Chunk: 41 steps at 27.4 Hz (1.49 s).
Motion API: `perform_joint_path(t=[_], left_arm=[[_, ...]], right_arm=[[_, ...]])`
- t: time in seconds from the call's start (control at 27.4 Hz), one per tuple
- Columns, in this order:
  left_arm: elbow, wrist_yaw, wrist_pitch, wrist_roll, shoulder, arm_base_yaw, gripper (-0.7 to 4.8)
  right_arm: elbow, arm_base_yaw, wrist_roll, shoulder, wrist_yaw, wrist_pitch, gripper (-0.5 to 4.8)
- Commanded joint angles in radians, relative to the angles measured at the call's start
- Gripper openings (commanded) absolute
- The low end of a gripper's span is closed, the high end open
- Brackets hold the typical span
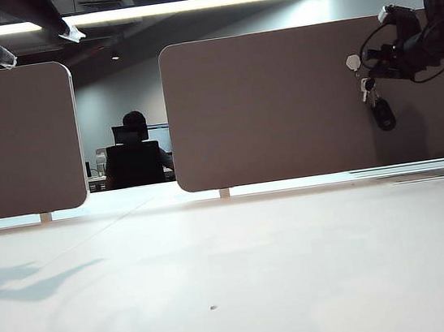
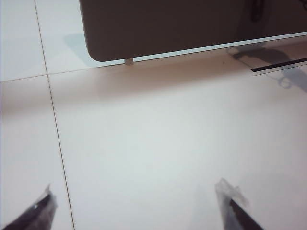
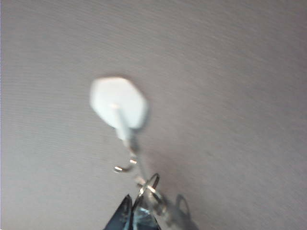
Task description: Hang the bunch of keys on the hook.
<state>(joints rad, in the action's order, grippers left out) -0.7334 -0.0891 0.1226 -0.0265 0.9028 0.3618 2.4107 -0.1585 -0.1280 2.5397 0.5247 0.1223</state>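
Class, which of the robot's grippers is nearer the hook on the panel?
Right. The right gripper, shut on the bunch of keys, sits just under the hook; the left gripper hangs open over the table, far away.

White table (image 1: pixel 221 281) in front w/ two brown panels (image 1: pixel 279 101) standing at its back edge. Behind, person (image 1: pixel 136 148) sits in dark chair; long ceiling light (image 1: pixel 184 5) above, grey wall.
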Motion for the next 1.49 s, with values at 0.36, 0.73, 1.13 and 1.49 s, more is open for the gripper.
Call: perform_joint_path(t=[0.36,0.73,1.13,1.49], left_arm=[[-0.003,0.022,-0.008,0.0,0.0,0.0,4.79],[-0.003,0.022,-0.006,0.001,0.0,0.0,4.79],[-0.003,0.022,-0.004,0.0,0.001,0.0,4.79],[-0.061,-0.031,-0.117,0.044,0.056,0.023,4.79]], right_arm=[[0.007,0.012,-0.088,-0.033,0.176,0.026,-0.03],[0.006,0.024,-0.068,-0.03,0.112,0.018,-0.03],[0.006,0.014,-0.055,-0.024,0.051,0.036,-0.03],[0.007,0.015,-0.059,0.001,0.069,0.058,-0.03]])
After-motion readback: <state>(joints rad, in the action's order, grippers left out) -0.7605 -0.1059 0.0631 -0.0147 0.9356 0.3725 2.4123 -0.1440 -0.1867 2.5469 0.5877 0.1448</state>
